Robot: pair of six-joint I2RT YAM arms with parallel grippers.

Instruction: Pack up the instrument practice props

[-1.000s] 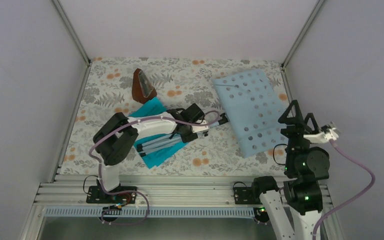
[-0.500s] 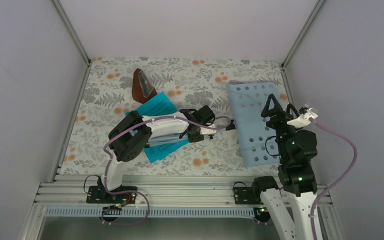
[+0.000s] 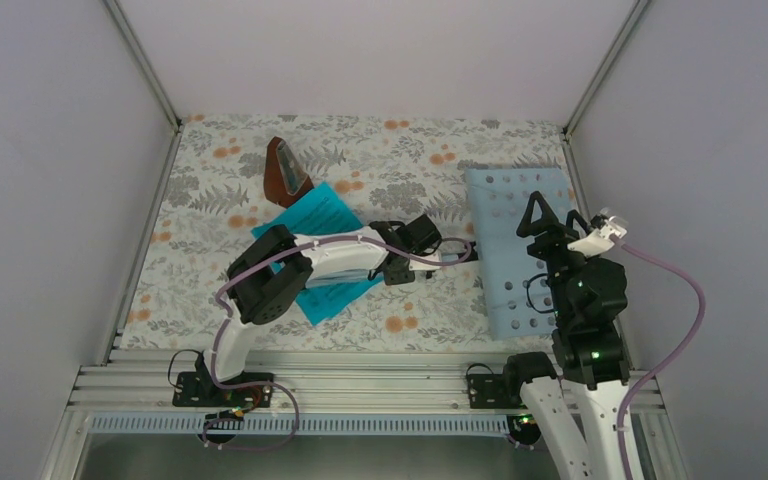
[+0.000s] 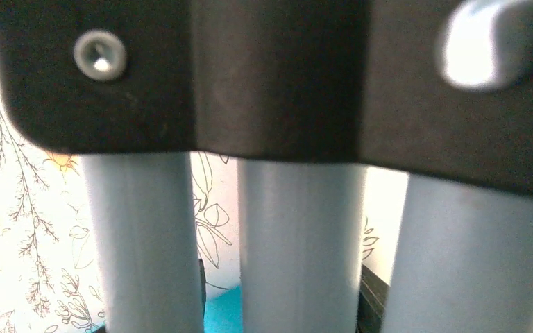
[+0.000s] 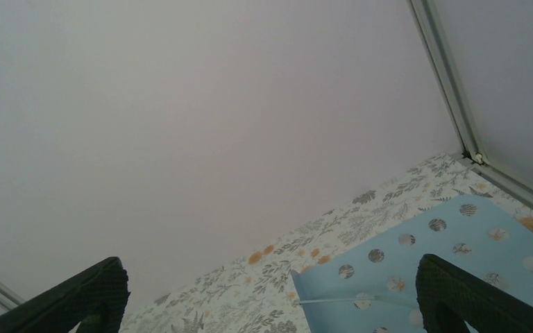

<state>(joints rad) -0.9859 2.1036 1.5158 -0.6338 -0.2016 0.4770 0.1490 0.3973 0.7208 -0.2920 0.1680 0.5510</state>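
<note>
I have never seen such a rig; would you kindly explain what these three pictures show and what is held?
These are two robot arms bolted at the near edge of a table covered by a floral cloth. The wide picture comes from a fixed camera above and behind them; the other two come from cameras on the wrists. On the cloth are a reddish-brown metronome, a teal sheet of music and a pale blue perforated music stand. The left gripper is closed on the stand's silver legs, which fill its wrist view. The right gripper is open above the blue panel, holding nothing.
</note>
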